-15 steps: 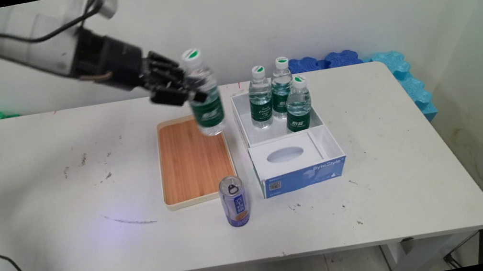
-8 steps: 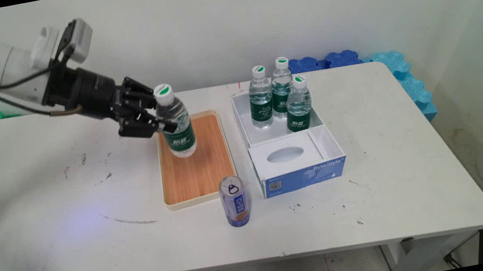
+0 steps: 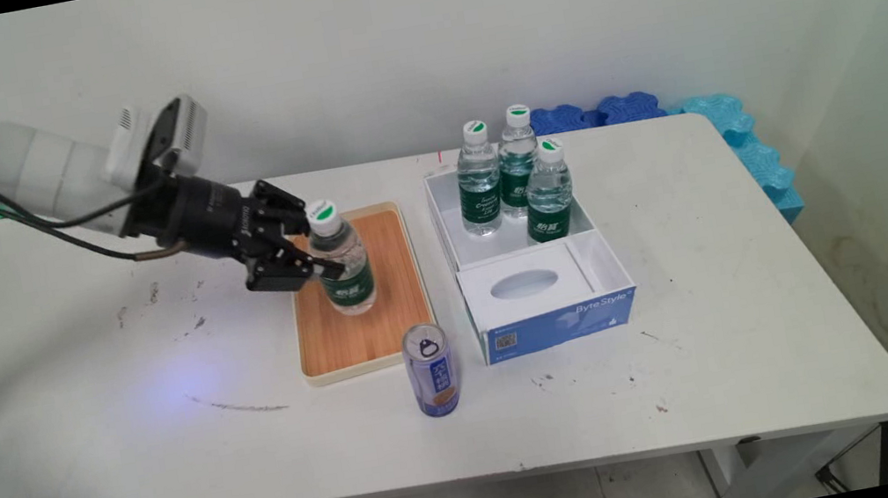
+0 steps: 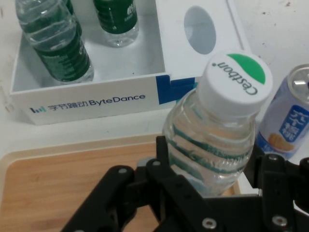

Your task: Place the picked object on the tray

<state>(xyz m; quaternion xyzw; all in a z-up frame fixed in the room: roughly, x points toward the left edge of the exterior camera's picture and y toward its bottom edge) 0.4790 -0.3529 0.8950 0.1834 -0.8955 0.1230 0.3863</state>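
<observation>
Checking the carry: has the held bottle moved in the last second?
Yes. The bottle, shut in the hand, came down and away from the white box, and is now low over the wooden tray.

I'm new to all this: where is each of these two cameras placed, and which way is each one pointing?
Main view: fixed above the table's near side, looking down across it toward the wall; shows the white arm and its gripper.
Hand view: mounted on the hand, looking along the gripper; its black linkage and fingers rise from the bottom edge.
Shared: the held water bottle, wooden tray, white box and blue can.
</observation>
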